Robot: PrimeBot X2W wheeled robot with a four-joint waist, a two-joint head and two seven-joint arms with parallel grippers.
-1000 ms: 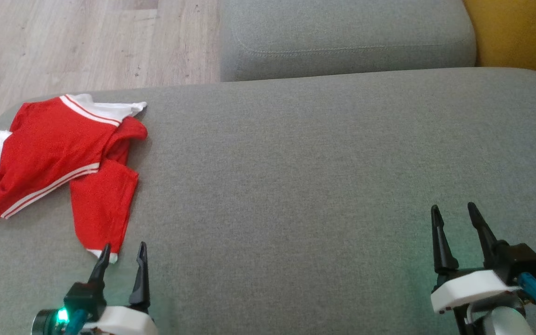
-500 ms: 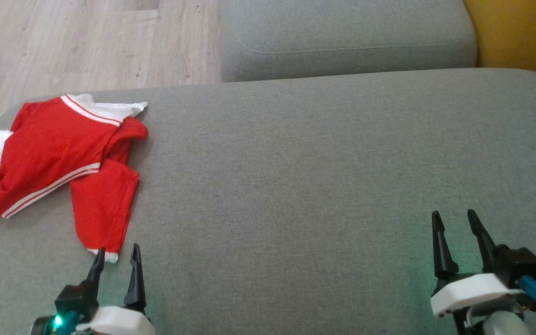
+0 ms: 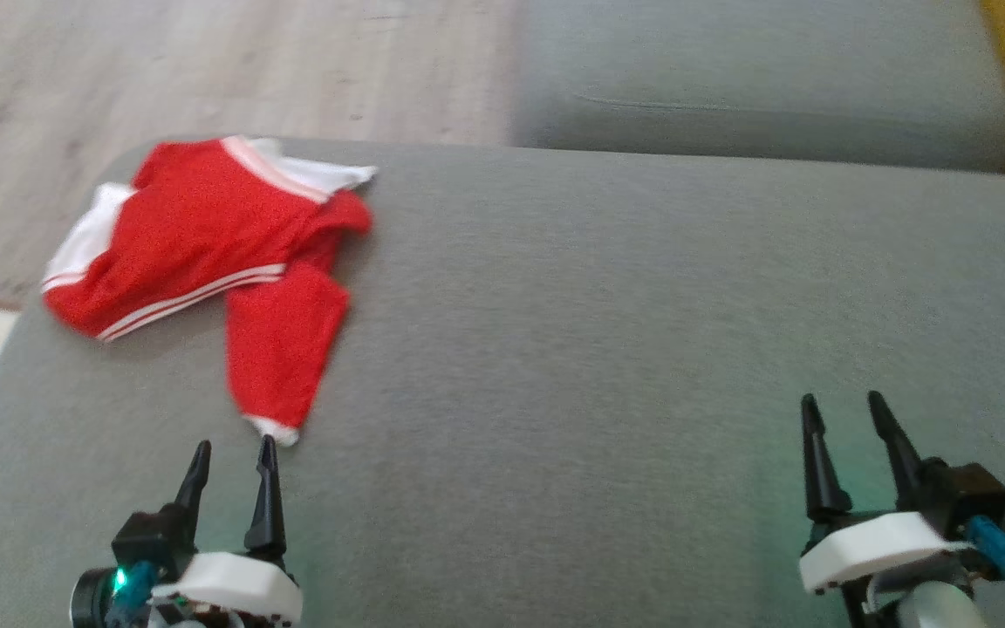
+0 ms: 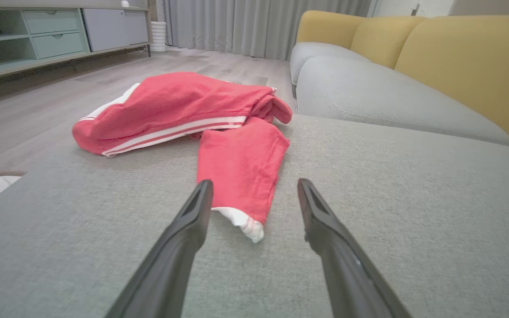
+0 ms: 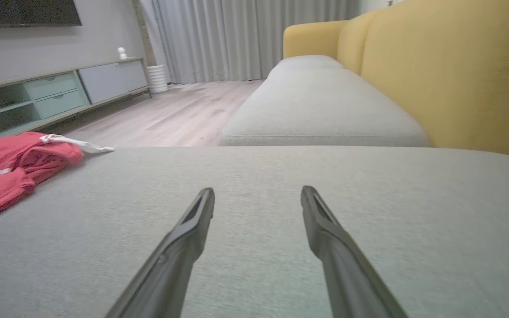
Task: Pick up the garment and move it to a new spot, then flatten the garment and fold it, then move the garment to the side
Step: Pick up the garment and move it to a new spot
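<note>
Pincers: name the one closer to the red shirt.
The left pincer: it sits open just short of the white cuff of the red shirt, while the right pincer hovers far off over bare grey sofa cushion.

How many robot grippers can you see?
2. The left black two-fingered gripper is near the cuff of the red-and-white garment; the right gripper is over the bare grey fabric cushion.

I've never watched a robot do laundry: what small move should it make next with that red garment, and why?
Probably ease the left gripper forward onto the white cuff of the red garment, then close. Its jaws stand open and the cuff lies just ahead, untouched; the right gripper is far off.
</note>
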